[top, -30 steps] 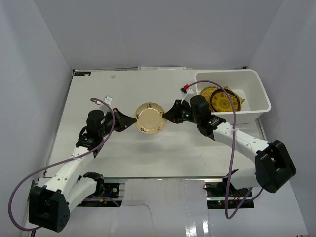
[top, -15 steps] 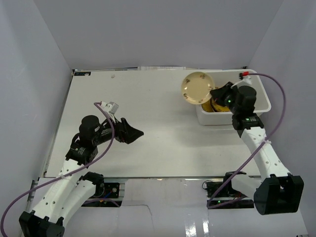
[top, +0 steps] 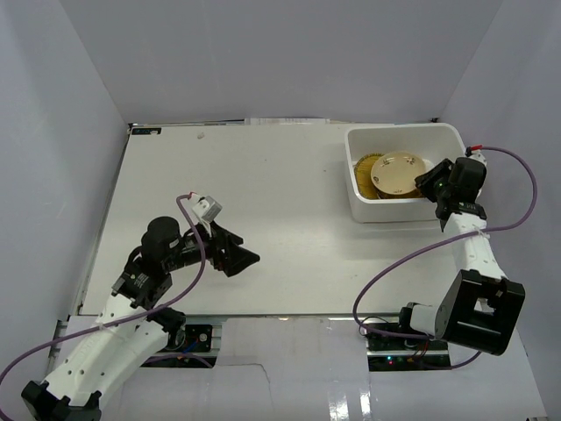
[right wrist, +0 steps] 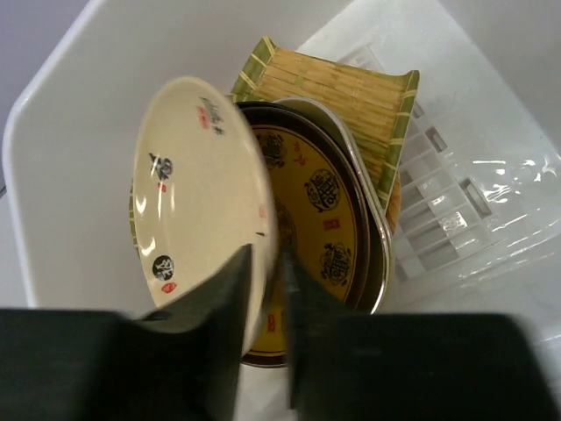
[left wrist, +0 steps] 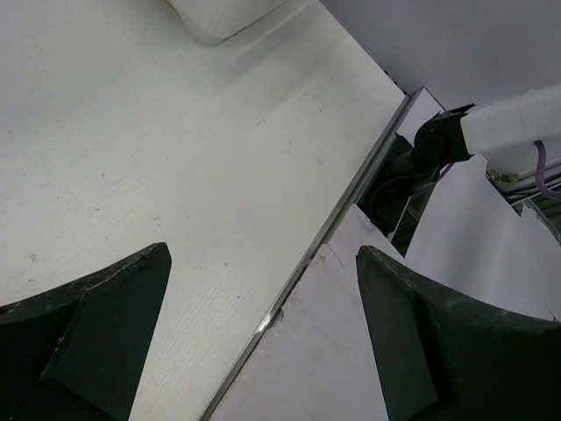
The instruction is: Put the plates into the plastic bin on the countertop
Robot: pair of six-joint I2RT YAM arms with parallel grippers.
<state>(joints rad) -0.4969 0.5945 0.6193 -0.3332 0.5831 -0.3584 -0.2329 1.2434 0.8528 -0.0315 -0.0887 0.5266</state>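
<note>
No wording can be read anywhere. The beige plate (right wrist: 197,193) bears small black and red marks like characters, too small to make out. The yellow plate (right wrist: 326,219) carries dark round emblems.

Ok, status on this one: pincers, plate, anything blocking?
Left pincer open, empty. Right pincer opening around beige plate rim, plate tilted over yellow plate in plastic bin. No obstruction seen.

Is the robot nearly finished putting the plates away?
Nearly. Done: a yellow plate and a bamboo tray already lie in the plastic bin. Under way: the right gripper is opening around the beige plate at its rim, tilted over that pile. To do: just letting it go fully; no plate shows on the countertop, and the left gripper is open and empty.
</note>
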